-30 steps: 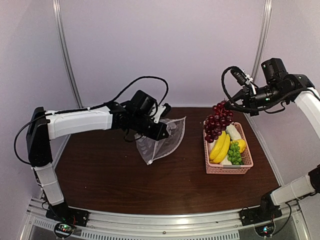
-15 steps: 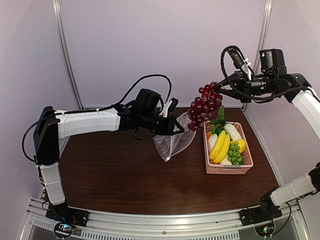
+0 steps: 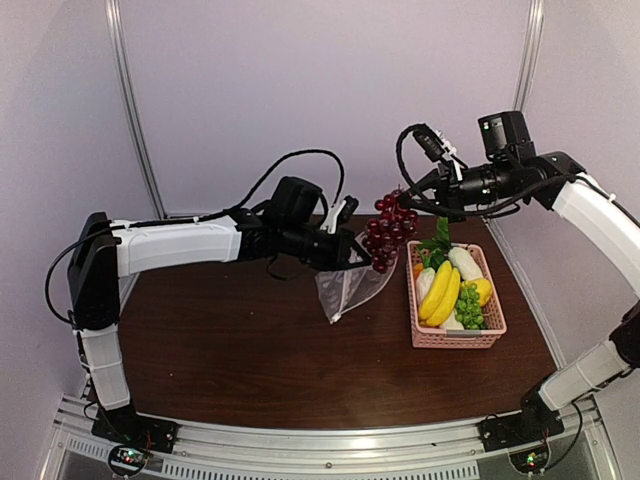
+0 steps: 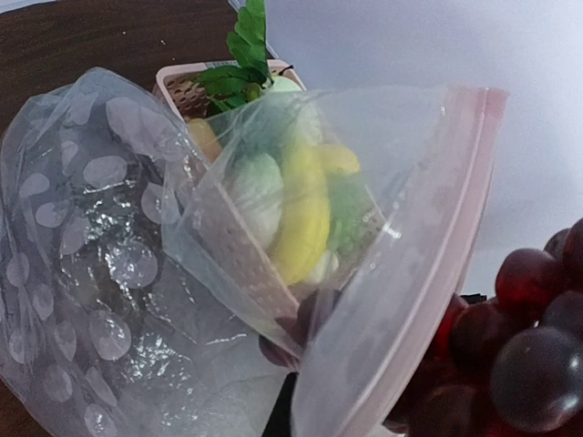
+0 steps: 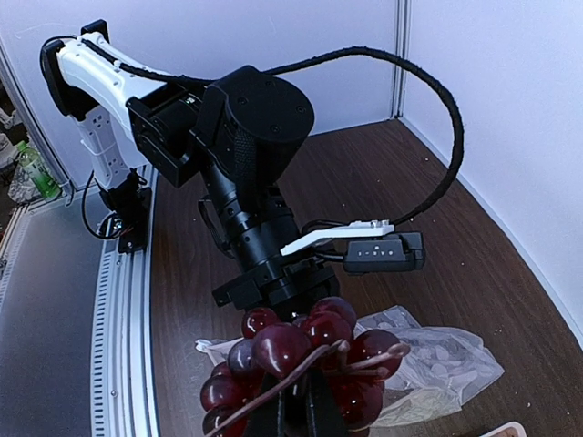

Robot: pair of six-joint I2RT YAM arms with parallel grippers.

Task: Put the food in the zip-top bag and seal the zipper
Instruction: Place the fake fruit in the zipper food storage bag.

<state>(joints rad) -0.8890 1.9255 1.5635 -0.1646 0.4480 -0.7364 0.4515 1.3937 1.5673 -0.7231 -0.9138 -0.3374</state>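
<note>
My right gripper [image 3: 410, 192] is shut on the stem of a purple grape bunch [image 3: 388, 228], which hangs in the air beside the mouth of the zip-top bag [image 3: 350, 285]. In the right wrist view the grapes [image 5: 301, 350] hang over the crumpled bag [image 5: 437, 360]. My left gripper [image 3: 345, 252] is shut on the bag's top edge and holds it off the table. Seen from the left wrist, the spotted bag [image 4: 109, 273] gapes open, its pale pink zipper [image 4: 455, 228] next to the grapes [image 4: 533, 350]. My left fingers are hidden behind the plastic.
A pink slatted basket [image 3: 482, 338] stands on the right of the brown table [image 3: 230, 350]. It holds yellow bananas [image 3: 440, 292], green grapes [image 3: 468, 305], a lemon [image 3: 483, 290], a white radish [image 3: 466, 262] and leafy greens [image 3: 436, 240].
My right arm carried the grapes left, from above the basket to the bag's mouth. My left arm lifted the bag and swung it right toward the grapes.
</note>
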